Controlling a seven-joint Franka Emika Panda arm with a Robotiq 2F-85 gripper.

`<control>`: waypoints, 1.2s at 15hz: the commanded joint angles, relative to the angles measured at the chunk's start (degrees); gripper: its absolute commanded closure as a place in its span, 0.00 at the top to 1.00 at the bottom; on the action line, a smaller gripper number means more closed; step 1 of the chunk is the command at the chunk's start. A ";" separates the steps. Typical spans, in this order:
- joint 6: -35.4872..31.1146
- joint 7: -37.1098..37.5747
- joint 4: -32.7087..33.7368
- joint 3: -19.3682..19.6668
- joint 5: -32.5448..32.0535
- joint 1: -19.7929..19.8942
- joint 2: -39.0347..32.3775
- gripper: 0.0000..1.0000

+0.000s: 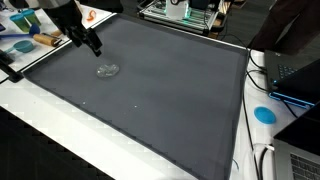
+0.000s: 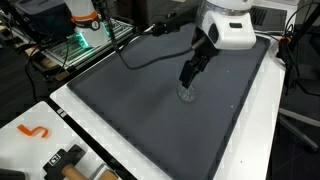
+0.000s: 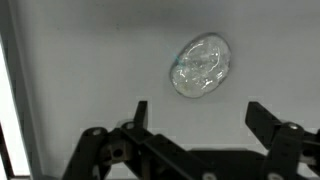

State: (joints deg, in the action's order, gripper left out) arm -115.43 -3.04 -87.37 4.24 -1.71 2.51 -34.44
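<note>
**While the jaws stand wide, the clear lump [image 1: 108, 70] lies free on the dark mat [image 1: 170, 110]**

Though the gripper [image 1: 95, 48] hangs just above the clear lump, its jaws are spread wide and hold nothing. The wrist view shows the lump ahead of the two fingertips [image 3: 140, 106], touching neither. In both exterior views it rests flat on the mat, well in from every edge of the tabletop. It is well apart from the blue disc [image 1: 264, 114] on the white margin along one edge.

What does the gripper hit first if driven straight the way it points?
Probably the clear glassy object: in the wrist view it sits ahead, centred between the fingers of the open gripper. Depth is unclear, so it may touch the gray mat just short of it.
</note>
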 commanded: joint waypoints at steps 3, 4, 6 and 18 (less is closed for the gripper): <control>-2.43 -14.75 -2.01 -2.43 -4.53 1.35 -1.45 1.00; -3.14 -17.29 -2.45 -2.79 -5.40 1.42 -1.55 1.00; -4.78 -22.07 -3.49 -3.49 -7.20 1.54 -1.65 1.00; -13.62 -48.17 -11.36 -7.79 -7.18 5.49 -1.26 1.00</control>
State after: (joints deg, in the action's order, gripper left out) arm -126.76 -47.95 -95.95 -2.60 -8.91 7.05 -36.48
